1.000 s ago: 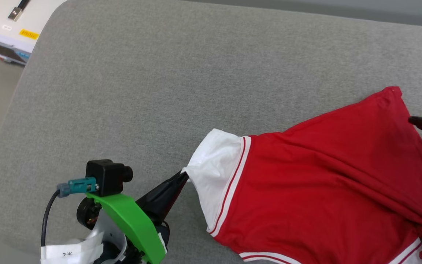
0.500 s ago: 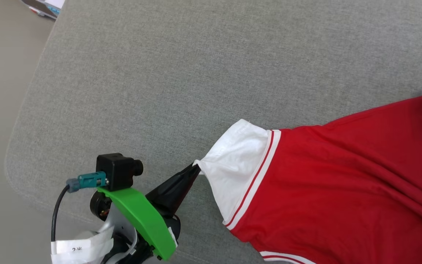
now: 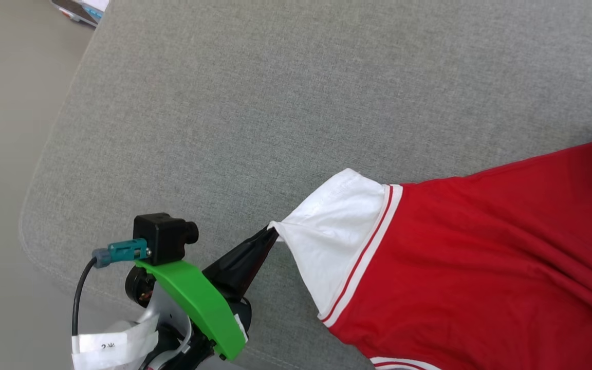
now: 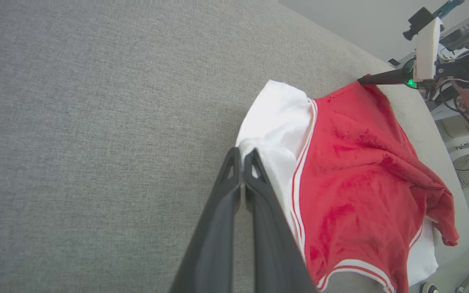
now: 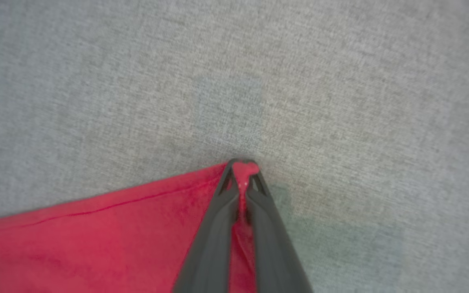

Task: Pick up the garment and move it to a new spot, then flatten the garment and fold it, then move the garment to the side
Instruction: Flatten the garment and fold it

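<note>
Gripping the garment (image 3: 481,257) at two points, both pincers are clenched on fabric.

**Left pincer.** In the head view the left pincer (image 3: 273,232) sits at 7 o'clock, with its dark fingers pointing toward 2 o'clock. The tips are pressed together on the edge of the white sleeve (image 3: 337,231), which is drawn to a point at the grip. In the left wrist view the left pincer (image 4: 242,152) shows no gap between its fingers, and the sleeve (image 4: 275,118) bunches against the tips on the 3 o'clock side. A green bracket (image 3: 193,303) carrying a black camera block (image 3: 160,237) lies across the wrist.

**Right pincer.** In the right wrist view the right pincer (image 5: 242,165) is clamped on a red corner of the garment (image 5: 96,244), and a fold of red cloth is visible between the fingers and at their tips. In the left wrist view the right pincer (image 4: 360,80) appears at 2 o'clock, with its tip on the far red corner.

**Garment.** It lies on the grey cushion (image 3: 275,103) and occupies the 3 to 5 o'clock part of the head view. The sleeve is at its 9 o'clock end, and a red-and-white striped band (image 3: 363,257) joins the sleeve to the red body. The cloth is wrinkled, with folds running toward 4 o'clock. In the left wrist view the garment (image 4: 352,183) is heaped rather than flat. A second white sleeve (image 4: 426,256) shows at 4 o'clock, beside the cushion edge.

**Surroundings.** Beige floor (image 3: 8,154) borders the cushion's rounded corner at 9 o'clock.
</note>
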